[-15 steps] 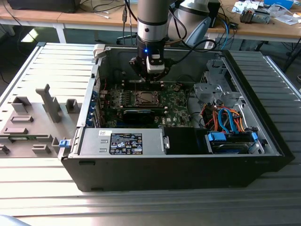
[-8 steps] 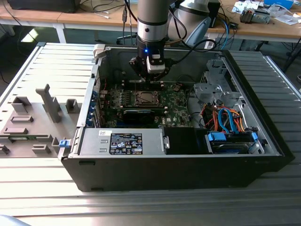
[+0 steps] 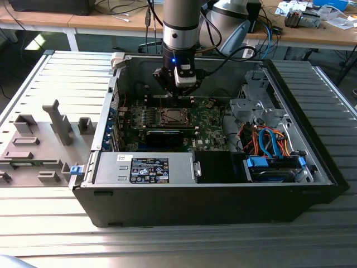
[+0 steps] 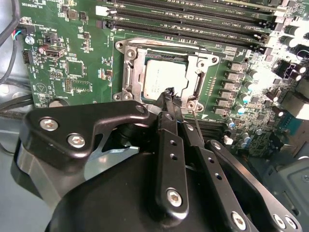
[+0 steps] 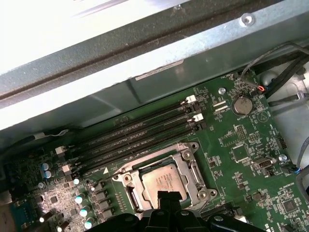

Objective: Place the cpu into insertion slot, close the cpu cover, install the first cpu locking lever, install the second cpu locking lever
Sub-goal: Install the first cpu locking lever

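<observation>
The cpu [image 4: 161, 77] lies flat in the insertion slot, its silvery top showing through the window of the cpu cover [image 4: 131, 63], which lies down over it. The slot's contact field is hidden beneath the chip. My gripper [image 4: 170, 94] is shut, with nothing visible between its fingers, and its tip is at the socket's edge beside the chip. A thin metal rod [image 4: 196, 117] runs along that side of the socket. The first wrist view shows the cpu [image 5: 161, 180], the cover [image 5: 194, 166] and my gripper [image 5: 164, 197]. In the exterior view my gripper [image 3: 177, 96] hangs just above the socket [image 3: 174, 116].
Long black memory slots [image 5: 140, 133] run beside the socket. The open computer case has a wall [image 3: 106, 111] at the exterior view's left, a power supply [image 3: 145, 167] in front, and a drive cage with coloured cables [image 3: 268, 139] at the right. Grey fixtures [image 3: 56, 120] stand outside the case.
</observation>
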`<state>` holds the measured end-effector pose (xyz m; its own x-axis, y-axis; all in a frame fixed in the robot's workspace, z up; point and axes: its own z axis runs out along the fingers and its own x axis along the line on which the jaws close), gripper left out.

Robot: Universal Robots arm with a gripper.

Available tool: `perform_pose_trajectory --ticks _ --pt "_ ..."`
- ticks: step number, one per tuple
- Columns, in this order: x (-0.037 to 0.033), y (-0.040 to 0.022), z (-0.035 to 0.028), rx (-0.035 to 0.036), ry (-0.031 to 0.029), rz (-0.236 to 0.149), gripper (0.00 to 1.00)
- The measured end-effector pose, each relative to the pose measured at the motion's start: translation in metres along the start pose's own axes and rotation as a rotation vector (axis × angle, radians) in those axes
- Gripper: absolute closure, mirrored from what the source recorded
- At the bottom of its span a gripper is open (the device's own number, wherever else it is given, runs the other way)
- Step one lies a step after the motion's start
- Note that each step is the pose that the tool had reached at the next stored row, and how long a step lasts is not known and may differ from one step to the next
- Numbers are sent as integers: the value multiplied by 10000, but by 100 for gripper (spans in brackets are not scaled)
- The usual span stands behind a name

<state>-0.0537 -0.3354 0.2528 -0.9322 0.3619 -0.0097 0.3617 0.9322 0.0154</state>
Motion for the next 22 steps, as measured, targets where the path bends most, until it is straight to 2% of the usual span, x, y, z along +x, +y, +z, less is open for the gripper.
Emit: perform_pose_trajectory --ticks 22 --pt "0 0 0 -3 5 -324 89"
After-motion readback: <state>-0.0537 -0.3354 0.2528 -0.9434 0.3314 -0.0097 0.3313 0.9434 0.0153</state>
